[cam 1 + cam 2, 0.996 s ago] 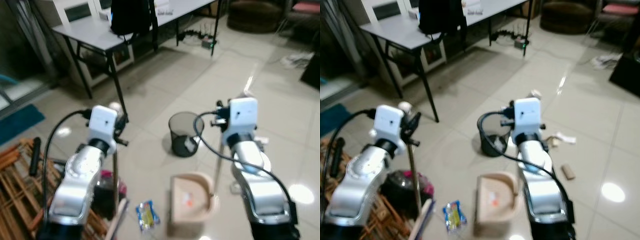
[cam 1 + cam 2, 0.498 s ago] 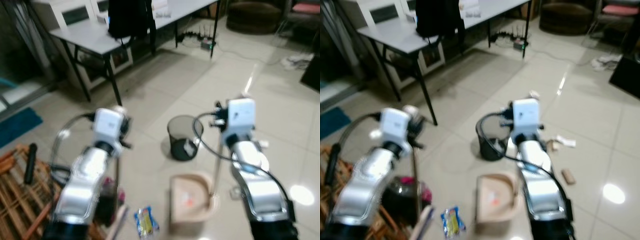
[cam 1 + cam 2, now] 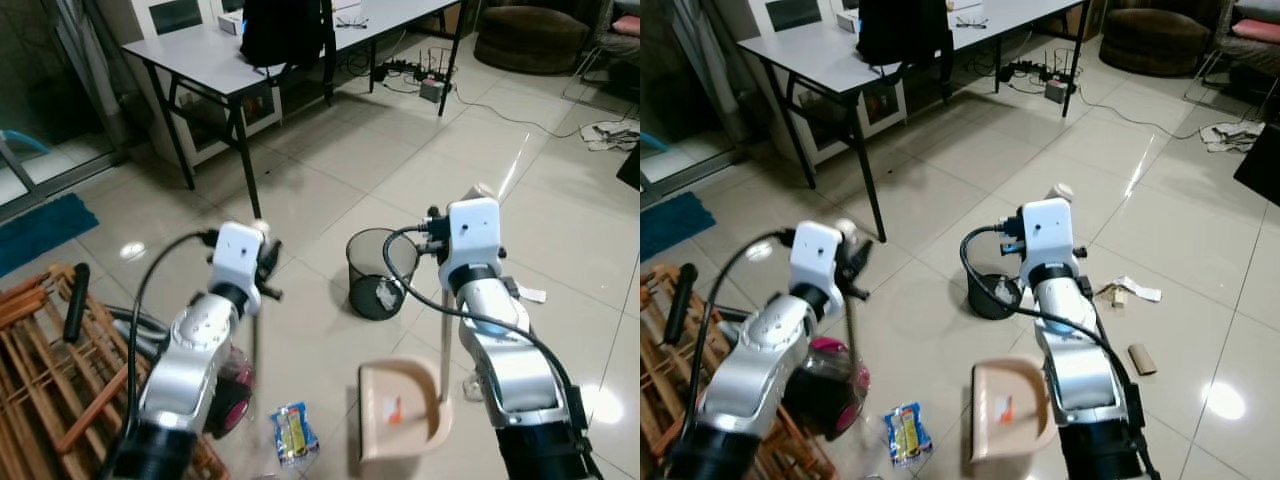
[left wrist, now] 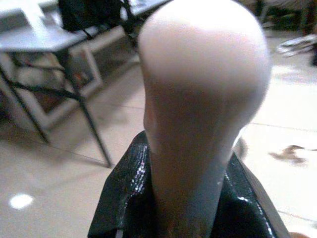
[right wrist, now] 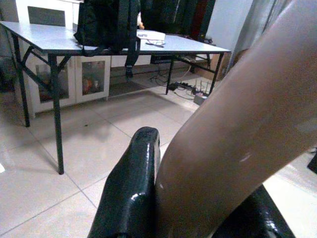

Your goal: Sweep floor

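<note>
- Floor: pale glossy tiles.
- Black mesh wastebasket upright on it.
- Beige dustpan resting on the tiles.
- Snack packet lying flat near the dustpan.
- Blue mat at the left.
- Grey table standing behind.

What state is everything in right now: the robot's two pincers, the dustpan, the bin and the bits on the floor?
Left pincer: shut on the broom handle.
Right pincer: shut on the dustpan handle.
Dustpan: resting flat on the floor, a small orange scrap inside.
Wire bin: upright, some rubbish inside.
Snack wrapper: lying on the floor, not yet swept up.
Cardboard tube: lying on its side.
</note>
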Controlling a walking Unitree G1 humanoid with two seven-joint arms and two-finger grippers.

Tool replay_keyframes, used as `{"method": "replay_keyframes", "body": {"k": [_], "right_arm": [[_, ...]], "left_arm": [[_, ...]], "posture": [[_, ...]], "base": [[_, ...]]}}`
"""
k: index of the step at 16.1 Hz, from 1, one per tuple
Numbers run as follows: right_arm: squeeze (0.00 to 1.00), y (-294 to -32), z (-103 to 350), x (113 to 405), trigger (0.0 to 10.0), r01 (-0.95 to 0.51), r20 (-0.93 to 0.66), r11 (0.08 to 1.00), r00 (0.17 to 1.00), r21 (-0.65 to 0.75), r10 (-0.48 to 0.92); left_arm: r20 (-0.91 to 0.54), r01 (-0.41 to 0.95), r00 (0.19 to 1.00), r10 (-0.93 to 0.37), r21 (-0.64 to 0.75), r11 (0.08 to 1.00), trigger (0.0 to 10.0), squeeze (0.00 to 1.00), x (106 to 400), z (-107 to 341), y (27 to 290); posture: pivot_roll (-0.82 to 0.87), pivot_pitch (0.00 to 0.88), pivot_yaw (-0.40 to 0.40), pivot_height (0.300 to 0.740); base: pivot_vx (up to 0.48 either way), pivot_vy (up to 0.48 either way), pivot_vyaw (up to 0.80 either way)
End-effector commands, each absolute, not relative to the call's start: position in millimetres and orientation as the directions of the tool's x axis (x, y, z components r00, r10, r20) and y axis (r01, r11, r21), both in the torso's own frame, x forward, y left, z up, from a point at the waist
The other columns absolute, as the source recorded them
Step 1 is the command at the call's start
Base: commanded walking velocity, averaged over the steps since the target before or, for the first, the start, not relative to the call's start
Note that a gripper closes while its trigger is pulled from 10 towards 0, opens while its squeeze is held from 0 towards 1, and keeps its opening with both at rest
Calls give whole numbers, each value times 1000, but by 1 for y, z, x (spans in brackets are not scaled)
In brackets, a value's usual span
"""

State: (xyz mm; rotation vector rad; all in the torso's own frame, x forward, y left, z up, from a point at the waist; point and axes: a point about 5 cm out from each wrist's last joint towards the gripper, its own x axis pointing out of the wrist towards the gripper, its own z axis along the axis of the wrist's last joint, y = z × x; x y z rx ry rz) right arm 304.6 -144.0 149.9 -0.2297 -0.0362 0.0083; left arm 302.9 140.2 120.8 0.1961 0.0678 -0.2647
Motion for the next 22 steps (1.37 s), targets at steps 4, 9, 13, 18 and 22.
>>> {"method": "replay_keyframes", "body": {"k": [4,9,13,18,22], "right_arm": [[0,-144,146,312,10000,-12,69,970,997,-244,29],[0,-147,131,323,10000,21,60,972,998,-233,-7],[0,-149,132,329,10000,48,119,966,993,-255,-18],[0,-143,126,334,10000,27,135,954,991,-298,14],[0,-124,112,328,10000,-8,135,952,990,-305,52]], "left_arm": [[-22,247,968,-249,234,940,10000,0,316,124,129],[26,201,976,-214,250,947,10000,0,335,117,99],[70,149,982,-177,296,943,10000,0,341,113,85],[88,120,984,-154,312,942,10000,0,343,106,71],[107,87,987,-117,256,963,10000,0,347,109,66]], "posture": [[-69,83,80,740],[-71,178,84,740],[-94,248,87,740],[-127,321,68,740],[-125,334,52,740]], "base": [[0,0,0],[0,0,0],[0,0,0],[0,0,0],[0,0,0]]}}
